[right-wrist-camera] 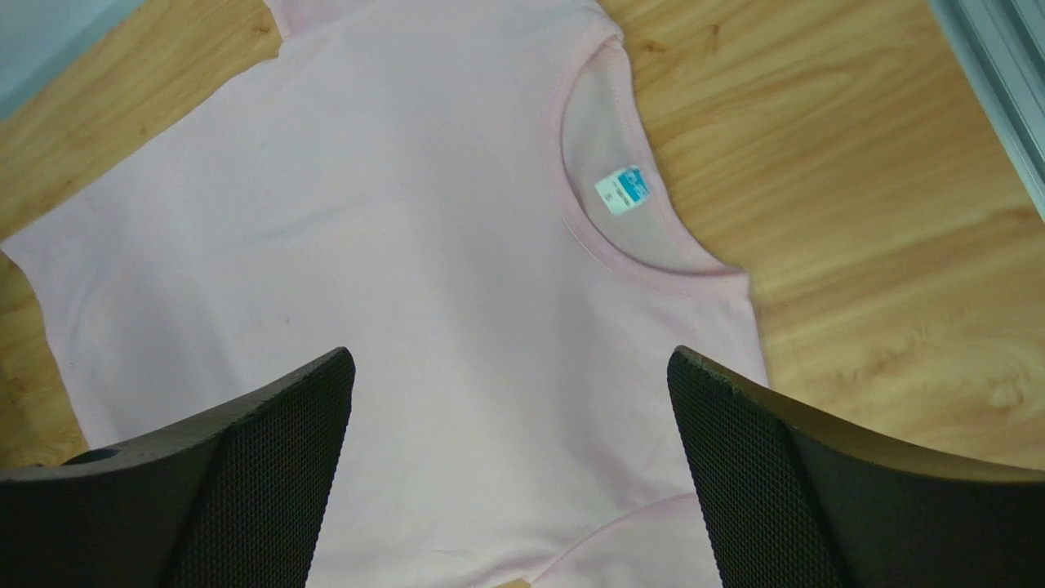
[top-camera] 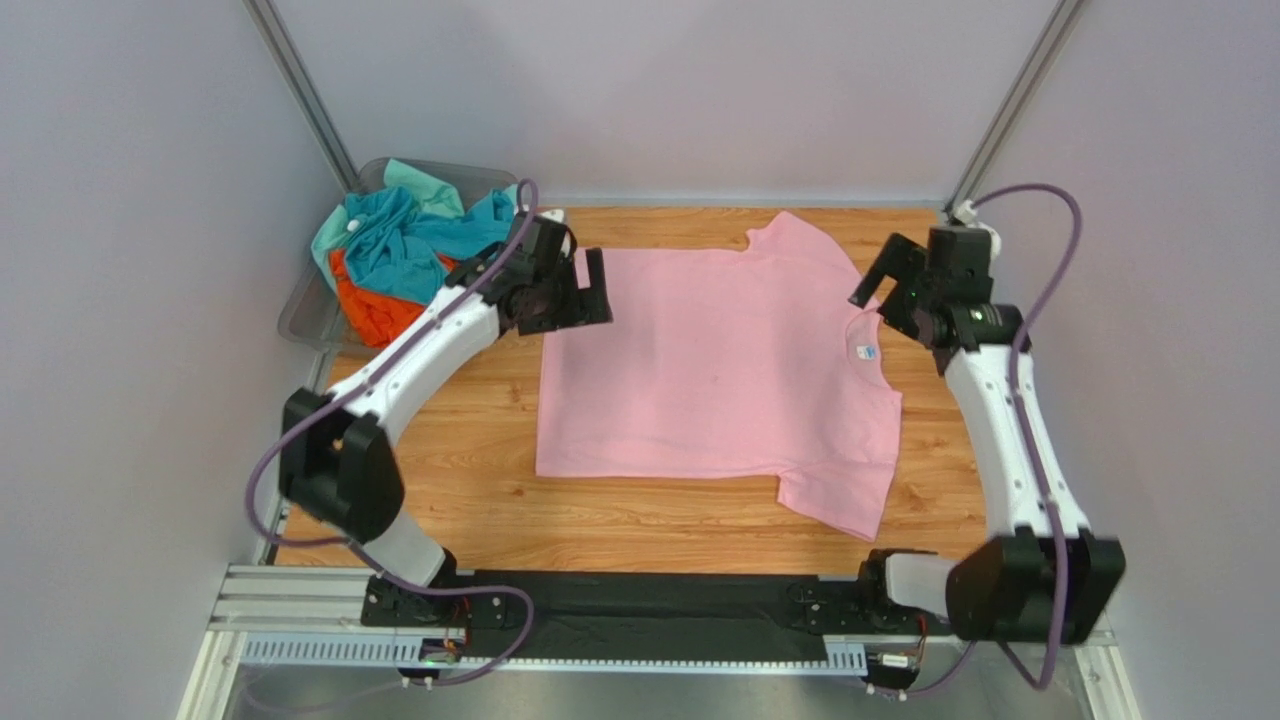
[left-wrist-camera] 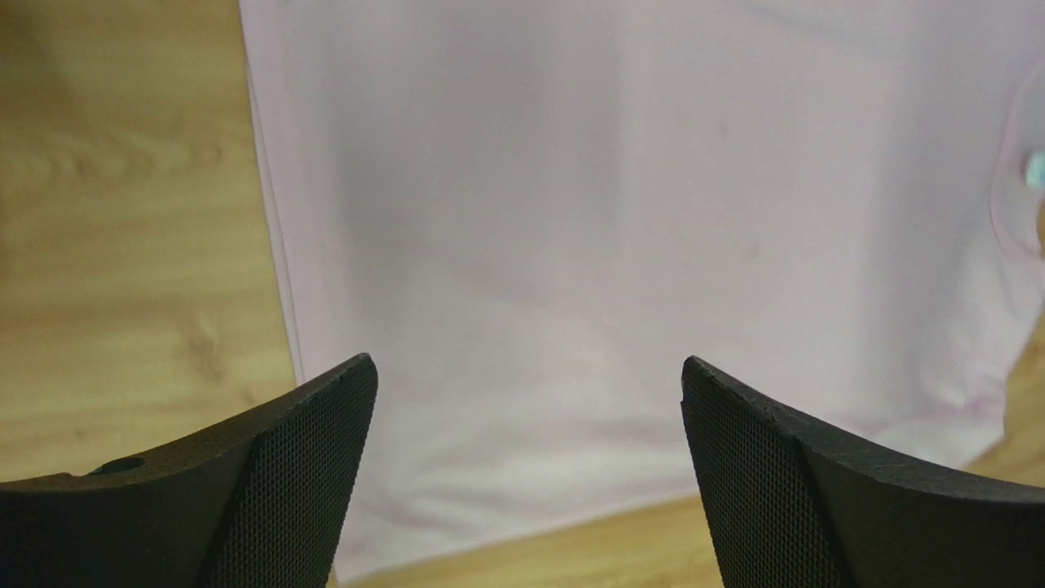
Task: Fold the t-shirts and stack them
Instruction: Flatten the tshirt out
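Note:
A pink t-shirt lies spread flat on the wooden table, collar to the right, hem to the left. It fills the left wrist view and the right wrist view, where its collar label shows. My left gripper is open and empty above the shirt's far left hem corner. My right gripper is open and empty above the shirt's collar side at the far right. Neither touches the cloth.
A clear bin at the far left holds a heap of teal and orange shirts. Grey walls and metal posts close in the back and sides. A black rail runs along the near edge.

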`<act>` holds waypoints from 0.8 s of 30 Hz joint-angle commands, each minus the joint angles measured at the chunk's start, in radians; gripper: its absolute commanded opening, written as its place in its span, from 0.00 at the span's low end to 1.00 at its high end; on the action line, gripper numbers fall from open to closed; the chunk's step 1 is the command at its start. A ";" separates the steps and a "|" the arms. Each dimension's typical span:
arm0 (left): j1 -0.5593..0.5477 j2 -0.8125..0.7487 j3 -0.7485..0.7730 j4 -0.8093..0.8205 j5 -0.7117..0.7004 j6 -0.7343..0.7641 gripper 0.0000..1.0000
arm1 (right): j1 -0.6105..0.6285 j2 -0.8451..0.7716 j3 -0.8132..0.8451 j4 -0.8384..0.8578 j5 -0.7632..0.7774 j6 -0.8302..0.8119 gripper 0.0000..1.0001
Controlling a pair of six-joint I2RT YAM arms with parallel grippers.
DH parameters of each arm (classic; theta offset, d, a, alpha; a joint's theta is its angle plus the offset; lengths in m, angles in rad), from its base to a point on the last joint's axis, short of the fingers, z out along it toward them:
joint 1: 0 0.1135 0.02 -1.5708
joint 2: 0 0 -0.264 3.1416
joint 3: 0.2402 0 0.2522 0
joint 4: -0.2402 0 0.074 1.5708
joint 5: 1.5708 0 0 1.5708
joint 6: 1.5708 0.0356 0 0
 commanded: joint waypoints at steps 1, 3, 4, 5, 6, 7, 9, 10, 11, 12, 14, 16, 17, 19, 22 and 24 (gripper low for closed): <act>-0.051 -0.191 -0.270 0.024 -0.033 -0.098 1.00 | -0.005 -0.183 -0.189 -0.035 0.110 0.153 1.00; -0.075 -0.304 -0.427 0.028 -0.047 -0.156 1.00 | -0.005 -0.271 -0.308 -0.029 0.104 0.182 1.00; -0.097 -0.336 -0.473 0.029 -0.047 -0.175 0.99 | -0.005 -0.340 -0.344 -0.017 0.081 0.202 1.00; -0.103 -0.365 -0.516 0.032 -0.047 -0.216 0.99 | -0.006 -0.369 -0.396 -0.006 0.066 0.197 1.00; -0.109 -0.417 -0.595 0.035 -0.047 -0.229 0.99 | -0.008 -0.394 -0.424 0.002 0.049 0.194 1.00; -0.109 -0.440 -0.632 0.048 -0.058 -0.251 0.97 | -0.006 -0.429 -0.444 0.014 0.017 0.187 1.00; -0.109 -0.484 -0.706 0.047 -0.108 -0.273 0.94 | -0.006 -0.449 -0.487 0.014 -0.011 0.184 1.00; -0.109 -0.492 -0.718 0.044 -0.119 -0.285 0.91 | -0.006 -0.451 -0.497 0.016 -0.042 0.177 1.00; -0.109 -0.494 -0.731 0.047 -0.130 -0.292 0.88 | -0.006 -0.451 -0.503 0.016 -0.054 0.167 1.00; -0.108 -0.488 -0.741 0.048 -0.139 -0.298 0.85 | -0.006 -0.448 -0.513 0.014 -0.065 0.165 1.00; -0.108 -0.472 -0.742 0.045 -0.148 -0.316 0.77 | -0.006 -0.432 -0.524 0.013 -0.077 0.159 1.00; -0.108 -0.448 -0.743 0.052 -0.156 -0.325 0.70 | -0.006 -0.408 -0.535 0.009 -0.109 0.145 1.00; -0.108 -0.437 -0.743 0.055 -0.157 -0.327 0.67 | -0.006 -0.399 -0.537 0.008 -0.109 0.142 1.00; -0.108 -0.407 -0.746 0.061 -0.162 -0.333 0.57 | -0.006 -0.379 -0.540 0.000 -0.105 0.131 1.00; -0.108 -0.359 -0.743 0.067 -0.154 -0.335 0.49 | -0.006 -0.362 -0.543 -0.001 -0.097 0.127 1.00; -0.108 -0.330 -0.745 0.067 -0.144 -0.336 0.49 | -0.006 -0.356 -0.544 -0.001 -0.094 0.125 1.00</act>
